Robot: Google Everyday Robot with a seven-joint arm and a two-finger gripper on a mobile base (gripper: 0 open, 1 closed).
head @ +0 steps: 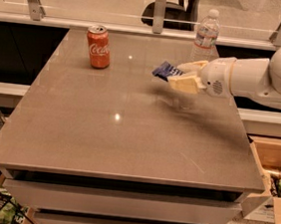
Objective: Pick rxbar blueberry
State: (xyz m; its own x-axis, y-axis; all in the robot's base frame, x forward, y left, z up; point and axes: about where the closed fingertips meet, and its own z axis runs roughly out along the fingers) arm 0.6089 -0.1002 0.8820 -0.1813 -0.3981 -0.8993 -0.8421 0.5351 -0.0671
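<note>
The rxbar blueberry (165, 69) is a small dark blue bar with pale lettering. It is held between the cream fingers of my gripper (180, 75), lifted above the grey table (103, 135) at its right rear part. The gripper is shut on the bar, and the bar's left end sticks out past the fingertips. My white arm (264, 74) reaches in from the right edge of the view.
A red Coca-Cola can (98, 46) stands at the table's rear left. A clear water bottle (206, 36) stands at the rear right, just behind the gripper. A glass rail with metal posts (161, 3) runs behind the table. An open cardboard box (276, 183) sits at lower right.
</note>
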